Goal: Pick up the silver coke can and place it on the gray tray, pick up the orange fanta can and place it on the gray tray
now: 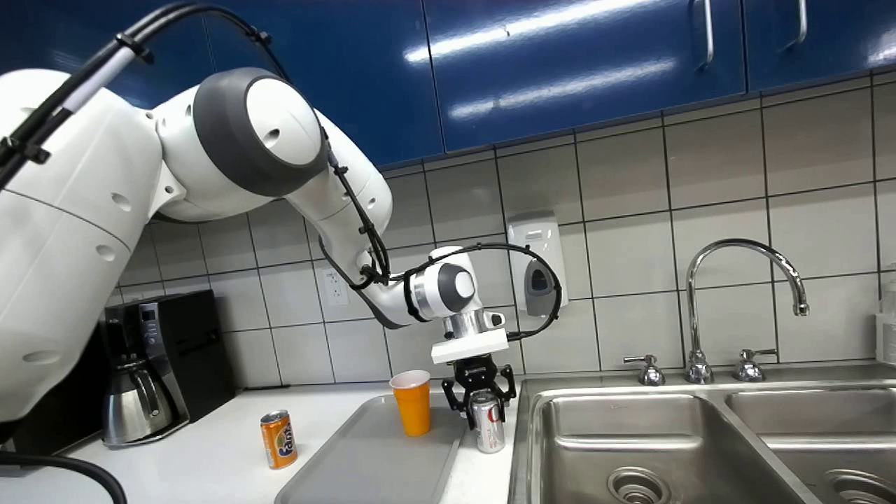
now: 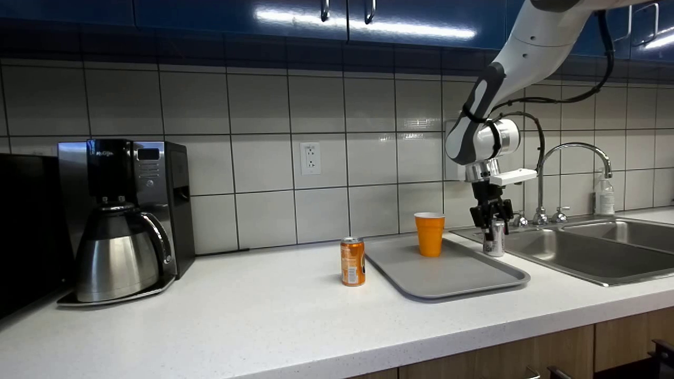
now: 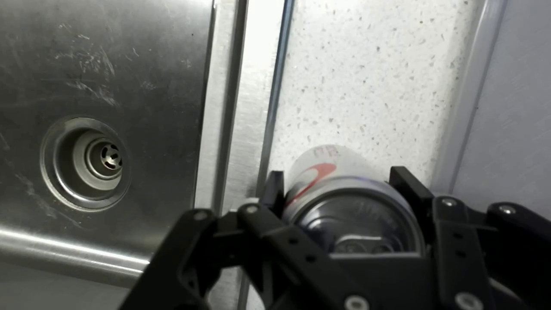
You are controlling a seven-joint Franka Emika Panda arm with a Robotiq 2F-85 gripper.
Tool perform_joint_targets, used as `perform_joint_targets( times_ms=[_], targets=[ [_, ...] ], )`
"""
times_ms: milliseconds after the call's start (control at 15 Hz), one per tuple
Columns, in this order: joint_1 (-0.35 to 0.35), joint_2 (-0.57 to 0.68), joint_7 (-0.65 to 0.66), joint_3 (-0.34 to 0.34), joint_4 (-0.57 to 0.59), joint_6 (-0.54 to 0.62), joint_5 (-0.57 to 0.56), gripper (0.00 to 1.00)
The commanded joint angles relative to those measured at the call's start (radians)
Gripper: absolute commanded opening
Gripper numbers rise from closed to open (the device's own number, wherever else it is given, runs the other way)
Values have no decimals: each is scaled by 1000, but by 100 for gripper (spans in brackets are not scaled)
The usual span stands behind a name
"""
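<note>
The silver coke can (image 1: 492, 435) stands upright on the strip of counter between the gray tray (image 1: 364, 465) and the sink. My gripper (image 3: 338, 185) comes down over it from above, shut on its upper part, with one black finger (image 3: 273, 189) on the sink side and the opposite one on the tray side. In the wrist view the can's red mark and lid show, though the gripper body hides part of the lid. The orange fanta can (image 2: 352, 263) stands upright on the counter, beyond the tray's opposite side from the silver can.
An orange cup (image 2: 430, 235) with a pale rim stands on the tray, close to the gripper. The steel sink (image 3: 249, 86) borders the silver can, with its faucet (image 1: 693, 301) behind. A coffee maker (image 2: 118, 252) stands at the counter's far end. Blue cabinets (image 1: 560, 63) hang above.
</note>
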Motion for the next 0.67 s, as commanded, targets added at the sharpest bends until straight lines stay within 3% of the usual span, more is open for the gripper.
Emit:
perform_joint_targets(
  times_ms=[0, 600],
  targets=[
    [-18, -86, -27, 14, -80, 36, -16, 39],
    [-6, -235, -59, 16, -214, 62, -20, 39]
  ],
)
